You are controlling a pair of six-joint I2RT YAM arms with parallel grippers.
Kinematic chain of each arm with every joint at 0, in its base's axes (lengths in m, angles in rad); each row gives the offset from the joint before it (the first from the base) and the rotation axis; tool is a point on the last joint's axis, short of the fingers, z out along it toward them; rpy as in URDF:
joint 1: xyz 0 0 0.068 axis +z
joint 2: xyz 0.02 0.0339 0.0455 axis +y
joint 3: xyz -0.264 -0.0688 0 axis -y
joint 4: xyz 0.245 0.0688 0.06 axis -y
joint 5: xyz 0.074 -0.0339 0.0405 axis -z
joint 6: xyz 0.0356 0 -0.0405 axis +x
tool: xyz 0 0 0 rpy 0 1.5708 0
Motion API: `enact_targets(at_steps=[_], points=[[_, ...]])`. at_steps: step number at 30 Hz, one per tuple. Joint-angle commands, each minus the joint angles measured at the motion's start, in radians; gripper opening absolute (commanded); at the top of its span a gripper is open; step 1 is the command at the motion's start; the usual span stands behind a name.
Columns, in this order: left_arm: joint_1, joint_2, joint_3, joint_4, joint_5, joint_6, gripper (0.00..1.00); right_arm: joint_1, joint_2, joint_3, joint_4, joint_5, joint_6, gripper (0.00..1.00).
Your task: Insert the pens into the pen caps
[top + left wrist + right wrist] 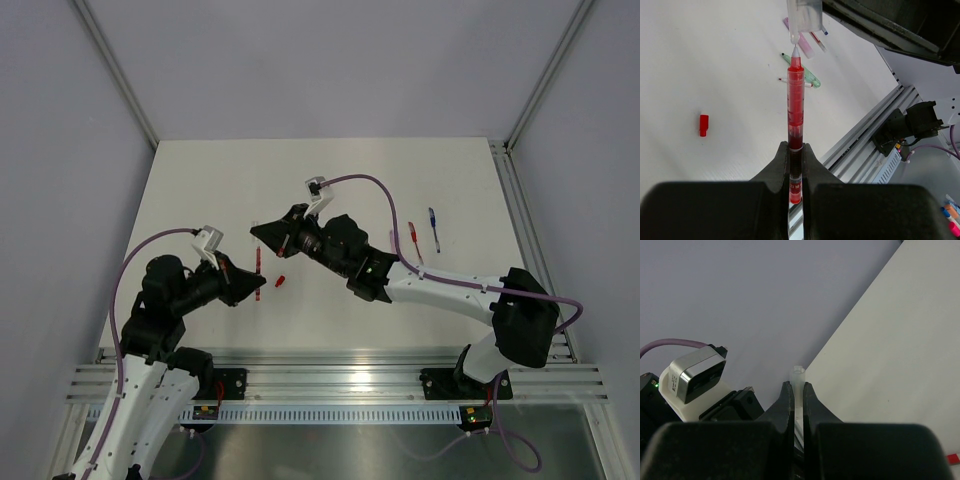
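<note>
The red pen [795,100] stands clamped in the left gripper [795,149], its nib just meeting the mouth of what we take for a clear cap [799,376], pinched in the right gripper [795,390] straight ahead. We judge insertion is starting; the next move calls for a straight push along the pen's axis. The cap holds nothing yet. A red cap [703,125] lies loose on the table.

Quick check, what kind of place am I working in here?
Probably a lab robot cell: a white table, plain grey panel walls in aluminium framing, and a metal rail at its near edge.
</note>
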Motion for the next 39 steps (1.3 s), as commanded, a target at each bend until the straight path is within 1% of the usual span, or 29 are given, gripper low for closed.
enact_targets(at_steps=[1,21,39], points=[[0.007,-0.008,0.014,0.043,0.016,0.005,0.0,0.008,0.001,0.04,0.016,-0.018,-0.005,0.0],[0.007,-0.018,0.017,0.041,0.01,0.007,0.0,-0.008,0.016,0.041,-0.002,-0.028,0.003,0.0],[0.007,-0.016,0.014,0.041,0.016,0.007,0.0,-0.032,-0.005,0.047,-0.011,-0.064,-0.003,0.0]])
